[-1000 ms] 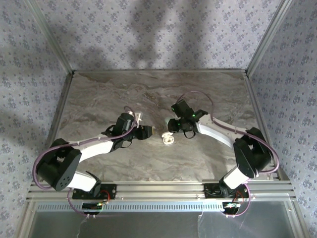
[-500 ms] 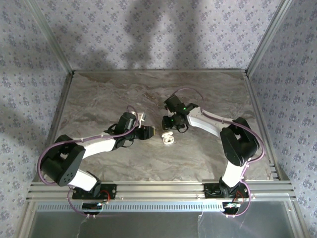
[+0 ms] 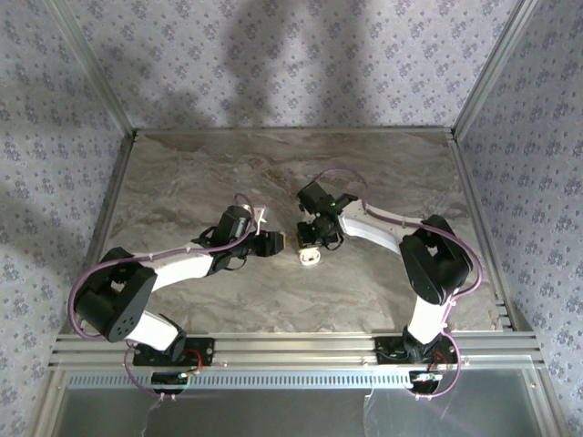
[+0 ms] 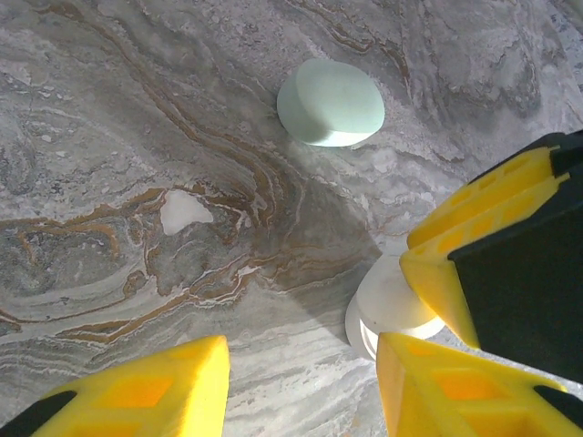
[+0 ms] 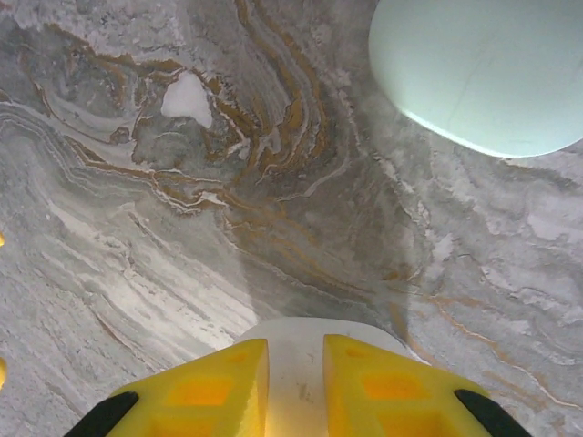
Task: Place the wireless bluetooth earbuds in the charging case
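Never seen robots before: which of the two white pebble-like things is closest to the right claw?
The rounded white piece directly at the right gripper's yellow fingertips; the smooth oval case lies apart, farther away.

The right gripper (image 5: 295,364) hides most of the charging case (image 5: 291,330).

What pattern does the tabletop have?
Grey marble tabletop with brown and white veins; clearest in right wrist view.
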Controlling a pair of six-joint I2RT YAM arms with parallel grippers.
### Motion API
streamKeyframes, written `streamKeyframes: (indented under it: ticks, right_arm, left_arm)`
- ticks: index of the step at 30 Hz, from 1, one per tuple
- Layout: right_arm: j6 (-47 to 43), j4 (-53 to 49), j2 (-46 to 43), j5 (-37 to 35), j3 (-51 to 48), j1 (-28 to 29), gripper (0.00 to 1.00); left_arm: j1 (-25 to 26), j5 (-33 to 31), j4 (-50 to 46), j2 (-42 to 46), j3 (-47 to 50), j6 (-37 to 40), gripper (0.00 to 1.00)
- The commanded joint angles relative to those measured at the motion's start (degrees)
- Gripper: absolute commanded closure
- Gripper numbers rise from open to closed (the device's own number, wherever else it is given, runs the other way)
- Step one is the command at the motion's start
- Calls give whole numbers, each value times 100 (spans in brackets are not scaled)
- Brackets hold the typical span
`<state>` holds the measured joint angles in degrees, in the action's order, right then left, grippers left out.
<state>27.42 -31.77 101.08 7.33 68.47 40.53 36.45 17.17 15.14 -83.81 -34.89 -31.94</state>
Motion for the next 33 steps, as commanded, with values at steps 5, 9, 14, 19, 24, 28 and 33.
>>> streamKeyframes:
  ticks: [5,9,14,19,24,28,33]
  right_arm:
    - [8,-386,-377,-108,-272,100,77]
    - [17,-391,-322,-115,-281,165,76]
    - [89,-383,-152,-150,-400,200,76]
    - [186,-351,76,-210,-588,214,77]
    - [208,-462,-71,-388,-509,240,76]
    - [288,-718,-343,-765,-255,327,66]
    - [300,-974,-428,-1253,-63,376,42]
  left_arm:
    - [25,67,7,-30,-149,83,53]
    - [29,53,-4,-29,-149,96,52]
    - [23,27,-24,2,-140,108,52]
    - [27,-44,-28,74,-101,109,50]
    - [23,-263,-77,306,-11,148,47]
    - [-53,-563,-207,635,104,215,39]
    - [-403,-846,-330,1150,361,137,19]
